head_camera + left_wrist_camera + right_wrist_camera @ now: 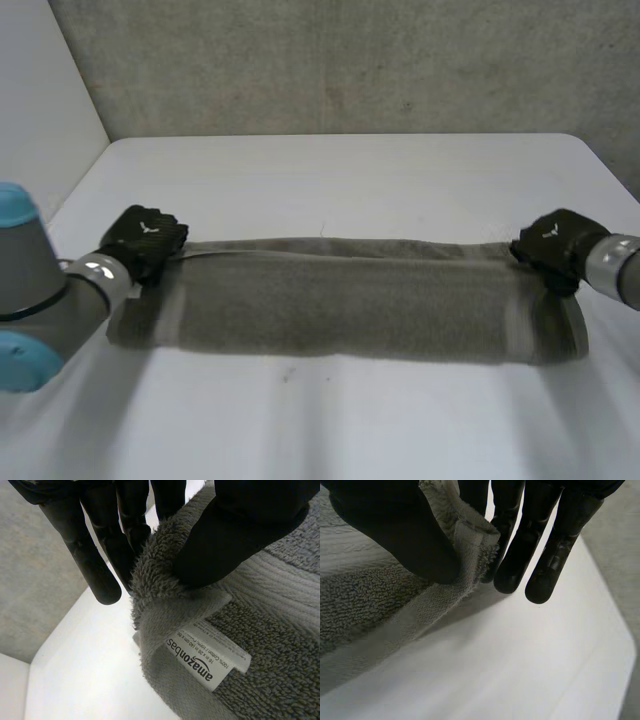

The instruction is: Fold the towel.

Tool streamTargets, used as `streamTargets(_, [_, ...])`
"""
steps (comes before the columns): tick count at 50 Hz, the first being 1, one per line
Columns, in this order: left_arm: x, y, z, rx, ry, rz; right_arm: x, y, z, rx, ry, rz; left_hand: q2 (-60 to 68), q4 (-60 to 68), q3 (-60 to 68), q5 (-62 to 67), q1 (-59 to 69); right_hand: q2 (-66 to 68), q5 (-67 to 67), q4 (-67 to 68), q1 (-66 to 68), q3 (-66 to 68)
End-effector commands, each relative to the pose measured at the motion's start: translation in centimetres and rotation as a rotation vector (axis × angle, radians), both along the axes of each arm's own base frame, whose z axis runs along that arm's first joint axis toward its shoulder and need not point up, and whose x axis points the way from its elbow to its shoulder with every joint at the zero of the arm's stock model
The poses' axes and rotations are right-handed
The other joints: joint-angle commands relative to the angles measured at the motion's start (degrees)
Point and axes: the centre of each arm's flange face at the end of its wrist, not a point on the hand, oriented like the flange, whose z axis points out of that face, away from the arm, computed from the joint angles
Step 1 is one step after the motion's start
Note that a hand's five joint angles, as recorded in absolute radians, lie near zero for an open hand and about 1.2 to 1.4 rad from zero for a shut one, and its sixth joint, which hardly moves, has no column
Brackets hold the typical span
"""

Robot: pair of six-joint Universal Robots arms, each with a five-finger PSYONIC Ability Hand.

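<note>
We see the grey terry towel (340, 305), a long plush band, lying on the smooth white worktop (340, 180) between our hands; the left hand (145, 240) pinches one fluffy corner beside a white printed label (207, 660); the right hand (552, 245) pinches the opposite hemmed corner.

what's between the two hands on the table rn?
The towel: in the head view it spans the whole stretch as a folded strip, left hand pinching one far corner, right hand the other.
</note>
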Motion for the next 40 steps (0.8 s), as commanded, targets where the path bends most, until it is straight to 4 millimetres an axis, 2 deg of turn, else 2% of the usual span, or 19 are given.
streamTargets(1, [-1.5,-2.2,-1.9,-0.021,0.004,-0.018,2.0,-3.0,-2.0,-0.13,-0.006,0.002,10.2,10.3,10.3,10.5,10.9,12.6,13.2,11.6,23.9,12.1])
streamTargets(3, [-2.1,-3.0,-2.2,-0.059,0.018,-0.027,2.5,-3.9,-2.9,-0.165,-0.01,0.01,10.2,10.3,10.3,10.5,10.9,12.6,13.2,11.6,23.9,12.1])
streamTargets(8, [-2.7,-4.1,-2.3,-0.126,0.026,-0.033,3.6,-5.1,-3.4,-0.247,-0.026,0.027,10.2,10.3,10.3,10.5,10.9,12.6,13.2,11.6,23.9,12.1])
streamTargets(14, [-2.8,-4.8,-3.0,-0.139,0.028,-0.034,3.9,-6.8,-4.2,-0.343,-0.028,0.01,10.2,10.3,10.3,10.5,10.9,12.6,13.2,11.6,23.9,12.1])
streamTargets(21, [-2.9,-5.0,-3.8,-0.127,0.023,-0.034,4.4,-7.4,-5.3,-0.365,-0.03,0.011,10.2,10.3,10.3,10.5,10.9,12.6,13.2,11.6,23.9,12.1])
streamTargets(23, [-3.0,-5.0,-3.8,-0.128,0.023,-0.033,4.8,-7.3,-5.7,-0.365,-0.027,0.017,6.7,6.7,6.8,6.9,7.4,12.4,12.9,11.3,23.6,11.8])
streamTargets(24, [-2.9,-5.1,-3.8,-0.131,0.022,-0.025,5.0,-7.2,-5.9,-0.362,-0.026,0.021,0.0,0.1,0.1,0.3,0.7,-1.8,-1.3,-2.9,9.5,-2.4])
streamTargets(25, [-2.9,-5.1,-3.8,-0.131,0.022,-0.025,5.1,-7.2,-6.1,-0.359,-0.025,0.021,0.0,0.0,0.1,0.2,0.6,-20.6,-20.1,-21.6,-9.3,-21.2])
streamTargets(26, [-2.8,-5.1,-3.7,-0.133,0.02,-0.017,5.1,-7.2,-6.1,-0.359,-0.025,0.021,-5.9,-5.8,-5.8,-5.6,-5.2,-20.8,-20.2,-21.8,-9.5,-21.4])
streamTargets(27, [-2.7,-5.2,-3.6,-0.136,0.015,-0.002,5.1,-7.2,-6.0,-0.36,-0.025,0.013,-18.2,-18.2,-18.2,-18.0,-17.6,-41.9,-41.4,-43.0,-30.6,-42.5])
streamTargets(28, [-2.7,-5.2,-3.6,-0.136,0.015,-0.002,5.1,-7.2,-6.0,-0.36,-0.025,0.013,-18.4,-18.3,-18.3,-18.1,-17.7,-42.1,-41.6,-43.2,-30.9,-42.7])
streamTargets(29, [-2.6,-5.3,-3.5,-0.14,0.011,0.016,4.9,-7.3,-5.8,-0.366,-0.022,-0.006,-37.5,-37.5,-37.4,-37.3,-36.8,-57.4,-56.8,-58.4,-46.1,-57.9])
streamTargets(30, [-2.5,-5.3,-3.4,-0.145,0.008,0.032,4.8,-7.5,-5.5,-0.377,-0.02,-0.028,-53.7,-53.6,-53.6,-53.4,-53.0,-57.4,-56.8,-58.4,-46.1,-57.9])
streamTargets(31, [-2.5,-5.3,-3.4,-0.145,0.008,0.032,4.8,-7.5,-5.5,-0.377,-0.02,-0.028,-53.9,-53.8,-53.8,-53.6,-53.2,-57.4,-56.8,-58.4,-46.1,-57.9])
streamTargets(32, [-2.3,-5.4,-3.3,-0.15,0.005,0.049,4.7,-7.7,-4.8,-0.399,-0.019,-0.046,-59.5,-59.5,-59.4,-59.3,-58.9,-57.4,-56.8,-58.4,-46.1,-57.9])
streamTargets(36, [-2.7,-5.1,-2.6,-0.166,0.004,0.059,4.4,-7.9,-3.2,-0.444,-0.049,-0.078,-59.4,-59.4,-59.3,-59.2,-58.7,-57.4,-56.8,-58.4,-46.1,-57.9])
streamTargets(38, [-2.9,-5.0,-1.2,-0.194,0.016,0.064,4.0,-7.9,-0.9,-0.472,-0.126,-0.115,-59.4,-59.4,-59.3,-59.2,-58.7,-57.4,-56.8,-58.4,-46.1,-57.9])
streamTargets(39, [-2.9,-5.0,-1.2,-0.194,0.016,0.064,4.0,-7.9,-0.8,-0.472,-0.126,-0.116,-59.4,-59.4,-59.3,-59.2,-58.7,-57.4,-56.8,-58.4,-46.1,-57.9])
streamTargets(40, [-2.8,-4.9,-0.5,-0.206,0.024,0.068,3.9,-7.6,0.4,-0.48,-0.179,-0.132,-59.4,-59.4,-59.3,-59.2,-58.7,-57.4,-56.8,-58.4,-46.1,-57.9])
